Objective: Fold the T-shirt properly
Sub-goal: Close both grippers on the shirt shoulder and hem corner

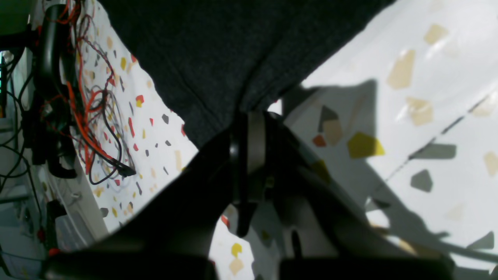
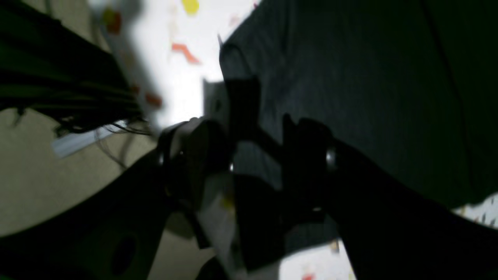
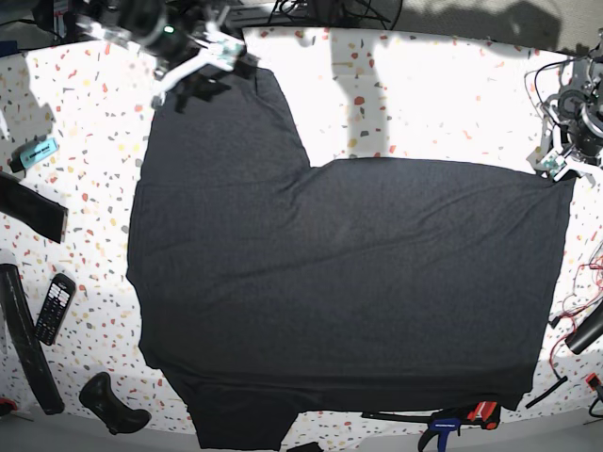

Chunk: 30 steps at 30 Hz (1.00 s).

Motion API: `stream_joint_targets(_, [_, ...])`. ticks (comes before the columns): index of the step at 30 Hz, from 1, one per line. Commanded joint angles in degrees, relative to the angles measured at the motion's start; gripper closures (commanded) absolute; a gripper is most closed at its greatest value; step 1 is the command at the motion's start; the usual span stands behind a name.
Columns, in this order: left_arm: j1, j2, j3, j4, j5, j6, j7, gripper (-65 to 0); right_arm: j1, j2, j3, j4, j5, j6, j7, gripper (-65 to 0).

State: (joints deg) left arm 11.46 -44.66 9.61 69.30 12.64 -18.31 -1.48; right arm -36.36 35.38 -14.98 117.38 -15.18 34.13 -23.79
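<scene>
T-shirt [image 3: 349, 282] flat across table [image 3: 424, 104], remote [image 3: 55, 306] at its left.

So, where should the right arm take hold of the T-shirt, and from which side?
Probably the end of the sleeve at the table's far edge, where the open right gripper hovers. Come from above at the outer hem: the T-shirt lies flat, so only an edge gives the fingers something to pinch.

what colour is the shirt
Plain dark charcoal shirt, clearest in the base view.
</scene>
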Motion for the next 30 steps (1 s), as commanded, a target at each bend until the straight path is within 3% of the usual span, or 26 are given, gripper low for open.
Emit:
stream_joint_targets(1, [0.09, -0.92, -0.09, -0.42, 0.76, -1.20, 2.71, 0.0, 0.94, 0.61, -1.16, 0.04, 0.09, -0.74, 0.61, -35.4])
stream_joint_targets(5, [0.09, -0.92, -0.09, -0.42, 0.76, -1.20, 2.69, 0.0, 4.07, 0.07, -5.53, -1.44, 0.11, -0.92, -1.07, -35.4])
stream_joint_targets(10, [0.09, -0.92, -0.09, -0.42, 0.79, -1.20, 2.71, 0.0, 6.56, -1.57, -5.88, -4.13, -2.60, -6.62, -4.98, -35.4])
stream_joint_targets(15, [0.09, -0.92, -0.09, -0.42, 0.79, -1.18, 2.69, 0.0, 7.48, -1.57, -5.88, -5.55, -2.89, -6.71, -4.96, -35.2])
stream_joint_targets(17, [0.09, -0.92, -0.09, -0.44, 0.79, -1.20, 2.71, 0.0, 7.45, -1.55, -5.88, -5.55, -2.89, -6.69, -5.03, -29.6])
stream_joint_targets(21, [0.09, -0.92, -0.09, -0.44, 0.76, -1.20, 2.69, 0.0, 7.45, -1.57, -5.90, -5.53, -2.54, -6.69, -8.87, -3.2])
stream_joint_targets(22, [0.09, -0.92, -0.09, -0.44, 0.79, -1.20, 2.69, 0.0, 7.48, -1.55, -5.90, -5.53, -2.40, -6.69, -10.05, 0.0])
stream_joint_targets(30, [-0.04, -0.92, -0.13, -0.42, 0.79, -1.18, 2.69, 0.0, 7.43, -1.53, -5.88, -5.22, -1.03, -6.69, -11.19, 0.0])
